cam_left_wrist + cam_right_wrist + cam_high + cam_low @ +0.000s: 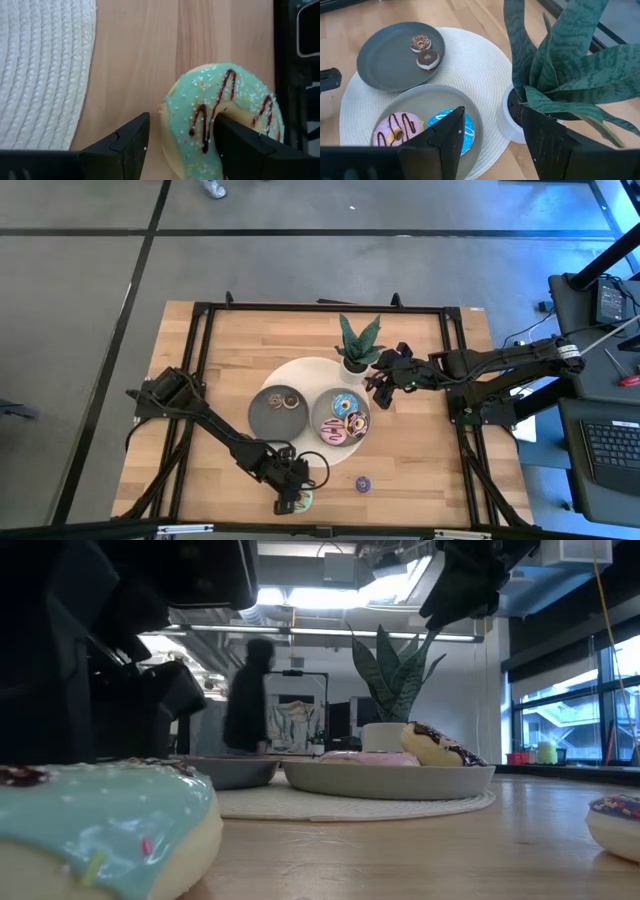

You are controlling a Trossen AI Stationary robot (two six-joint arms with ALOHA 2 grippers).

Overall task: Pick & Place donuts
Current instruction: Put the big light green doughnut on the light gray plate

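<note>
A green-iced donut (pixel 225 105) with brown drizzle lies flat on the wood near the table's front edge (pixel 304 500). My left gripper (pixel 181 120) is open and low over it. One finger (pixel 245 150) stands over the donut's hole and the other (pixel 130 145) stands outside its rim. A purple donut (pixel 363 484) lies to its right. One grey dish (pixel 322 402) holds pink (pixel 397 127), blue (pixel 465 131) and brown-iced donuts; the other (pixel 262 418) holds two mini donuts (pixel 424 50). My right gripper (pixel 380 392) hangs open in the air beside the plant. My left gripper comes at the green donut slanting down from above, with the near part of the ring (pixel 185 130) between its open fingers. Whether either finger touches the donut I cannot tell. The donut lies flat on the table.
Both dishes stand on a round white woven mat (pixel 305 372). A potted plant (pixel 357 345) in a white pot stands at the mat's far right. A black frame (pixel 200 380) borders the tabletop. A person (pixel 250 690) stands in the room beyond the table.
</note>
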